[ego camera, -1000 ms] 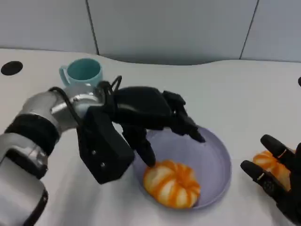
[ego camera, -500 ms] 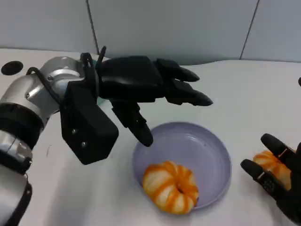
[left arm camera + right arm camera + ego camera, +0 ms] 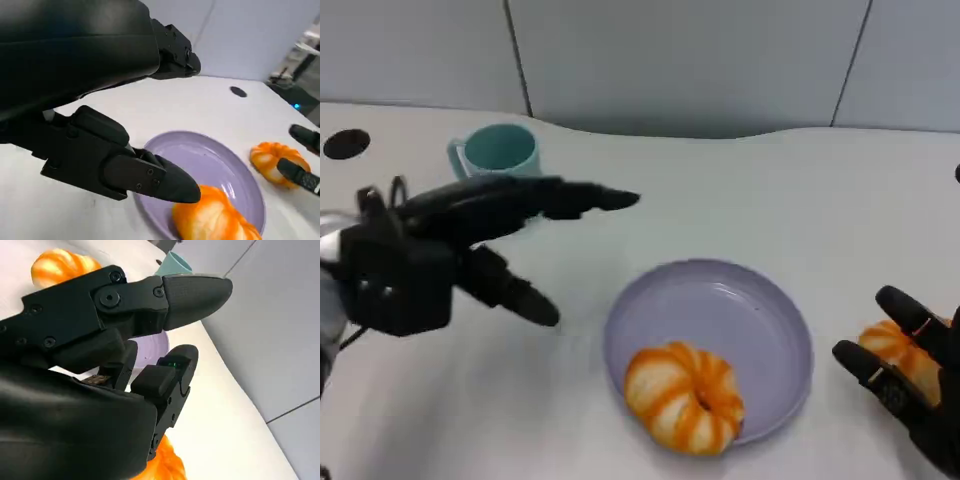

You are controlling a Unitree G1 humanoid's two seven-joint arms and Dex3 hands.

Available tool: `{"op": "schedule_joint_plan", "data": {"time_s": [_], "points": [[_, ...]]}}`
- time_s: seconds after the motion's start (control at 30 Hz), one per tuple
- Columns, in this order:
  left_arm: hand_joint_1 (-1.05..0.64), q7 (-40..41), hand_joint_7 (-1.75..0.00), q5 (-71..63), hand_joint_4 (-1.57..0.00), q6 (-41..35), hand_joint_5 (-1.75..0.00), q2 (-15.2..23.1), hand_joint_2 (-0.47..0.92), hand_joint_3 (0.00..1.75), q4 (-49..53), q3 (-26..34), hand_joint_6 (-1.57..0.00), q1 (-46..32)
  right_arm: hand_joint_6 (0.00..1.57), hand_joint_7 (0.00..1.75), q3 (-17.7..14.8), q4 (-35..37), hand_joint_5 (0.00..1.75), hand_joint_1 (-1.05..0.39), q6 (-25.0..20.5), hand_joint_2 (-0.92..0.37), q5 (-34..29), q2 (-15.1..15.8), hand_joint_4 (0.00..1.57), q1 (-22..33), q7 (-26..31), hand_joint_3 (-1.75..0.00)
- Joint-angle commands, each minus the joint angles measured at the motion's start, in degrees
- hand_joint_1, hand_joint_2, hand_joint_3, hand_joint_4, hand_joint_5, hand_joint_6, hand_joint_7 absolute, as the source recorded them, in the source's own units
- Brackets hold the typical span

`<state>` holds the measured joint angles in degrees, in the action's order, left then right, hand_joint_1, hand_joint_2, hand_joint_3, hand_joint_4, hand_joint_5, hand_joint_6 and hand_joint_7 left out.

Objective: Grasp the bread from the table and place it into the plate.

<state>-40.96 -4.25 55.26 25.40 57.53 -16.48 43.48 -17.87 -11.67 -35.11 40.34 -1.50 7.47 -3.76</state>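
An orange-and-white striped bread (image 3: 684, 397) lies in the front part of the lilac plate (image 3: 750, 310), and shows in the left wrist view as bread (image 3: 215, 217) on the plate (image 3: 200, 155). My left hand (image 3: 470, 245) hangs open to the left of the plate, fingers spread and holding nothing. A second bread (image 3: 895, 352) lies on the table at the right, partly hidden by my right hand (image 3: 910, 385), whose fingers are apart just in front of it. The same bread (image 3: 272, 160) appears in the left wrist view.
A teal mug (image 3: 498, 152) stands at the back left, behind my left hand. A dark round hole (image 3: 345, 143) marks the table's far left. The white table's back edge meets a grey wall.
My left hand has let go of the bread in the plate, lifted and drawn back to the left. The right hand has not moved.
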Motion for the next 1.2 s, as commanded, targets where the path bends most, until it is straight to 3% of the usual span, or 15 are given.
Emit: {"op": "schedule_joint_plan", "data": {"time_s": [0.03,0.2,0.37,0.4,0.47,0.53,0.57,0.6,0.63,0.67,0.7,0.73,0.8,0.93,1.2], "points": [[-0.84,-4.3,-0.01,7.84,-0.03,-4.46,-0.07,1.14,0.92,0.2,-1.44,6.12,-0.11,-8.91,0.78,0.02,-1.09,1.23,0.83,-0.36,0.44,-0.92,0.0,1.35,0.46,-0.27,-0.58,-0.3],[-0.83,-5.11,0.0,8.92,-0.06,-11.16,-0.08,2.36,0.92,0.25,-6.97,8.72,-0.09,-16.44,0.79,0.03,-1.12,2.66,0.84,-0.36,1.33,-0.92,-0.52,1.71,0.48,-0.55,-1.98,-0.31],[-0.81,-3.0,-0.02,11.07,-0.14,-27.66,-0.13,1.28,0.92,0.16,-16.83,11.6,-0.15,-24.37,0.79,0.03,-1.49,3.24,0.83,-0.36,1.56,-0.92,-0.44,1.53,0.48,-0.78,-2.45,-0.33],[-0.77,-1.83,-0.04,11.44,-0.3,-30.71,-0.26,0.7,0.92,0.11,-19.28,12.34,-0.24,-26.23,0.79,0.03,-1.57,3.24,0.83,-0.35,1.53,-0.92,-0.39,1.44,0.48,-0.84,-2.29,-0.33],[-0.75,0.37,-0.05,12.36,-0.37,-36.56,-0.35,-0.54,0.92,0.09,-23.46,13.53,-0.3,-29.84,0.79,0.03,-1.65,3.12,0.83,-0.35,1.4,-0.92,-0.28,1.33,0.48,-0.9,-1.95,-0.32],[-0.69,2.26,-0.14,13.29,-0.29,-42.75,-1.03,-1.68,0.92,0.07,-26.99,14.44,-0.52,-33.03,0.79,0.03,-1.69,2.99,0.83,-0.35,1.32,-0.92,-0.15,1.32,0.48,-0.9,-1.95,-0.31],[-0.68,4.08,-0.16,13.38,-0.26,-46.73,-1.16,-2.14,0.92,0.06,-29.75,14.94,-0.56,-35.03,0.79,0.03,-1.47,2.95,0.82,-0.35,1.55,-0.92,-0.47,1.46,0.48,-0.83,-2.2,-0.31],[-0.62,5.4,-0.4,13.33,-0.25,-49.72,-1.35,-2.33,0.92,0.05,-31.83,15.35,-0.58,-36.55,0.79,0.03,-1.31,2.66,0.82,-0.36,1.47,-0.92,-0.74,1.44,0.48,-0.76,-1.84,-0.31],[-0.57,6.32,-1.02,13.2,-0.25,-51.98,-1.59,-2.46,0.92,0.03,-33.56,15.66,-0.42,-37.64,0.79,0.03,-1.2,2.44,0.82,-0.36,1.39,-0.92,-0.94,1.4,0.48,-0.72,-1.54,-0.31],[-0.55,6.94,-1.26,13.15,-0.25,-53.65,-1.66,-2.52,0.92,0.03,-34.93,15.85,-0.35,-38.38,0.79,0.03,-1.14,2.29,0.82,-0.37,1.32,-0.92,-1.05,1.37,0.48,-0.69,-1.32,-0.3],[-0.55,7.38,-1.38,12.69,-0.25,-54.41,-1.7,-2.39,0.92,0.03,-35.56,15.83,-0.31,-39.01,0.79,0.03,-1.1,2.08,0.82,-0.37,1.23,-0.92,-1.07,1.3,0.48,-0.63,-1.15,-0.3],[-0.51,7.71,-1.59,12.34,-0.38,-54.99,-1.73,-2.29,0.92,0.04,-36.1,15.8,-0.32,-39.45,0.78,0.02,-1.05,1.96,0.81,-0.37,1.21,-0.92,-1.07,1.29,0.48,-0.59,-1.11,-0.3],[-0.47,8.9,-1.71,10.54,-0.57,-54.73,-1.74,-1.92,0.92,0.06,-37.11,15.26,-0.41,-40.66,0.79,0.03,-1.11,1.83,0.81,-0.36,1.21,-0.92,-0.85,1.2,0.48,-0.51,-1.12,-0.31],[-0.45,10.08,-1.74,7.81,-0.75,-55.39,-1.75,-1.01,0.91,0.07,-39.12,14.6,-0.58,-42.79,0.8,0.03,-1.23,1.6,0.81,-0.35,0.93,-0.92,-0.45,1.04,0.48,-0.46,-1.0,-0.29],[-0.37,14.22,-1.75,0.73,-0.86,-62.56,-1.75,-0.45,0.85,0.06,-44.62,11.83,-0.71,-43.47,0.79,0.03,-1.18,1.79,0.82,-0.35,1.21,-0.92,-0.66,1.47,0.48,-0.41,-1.9,-0.3]]}}
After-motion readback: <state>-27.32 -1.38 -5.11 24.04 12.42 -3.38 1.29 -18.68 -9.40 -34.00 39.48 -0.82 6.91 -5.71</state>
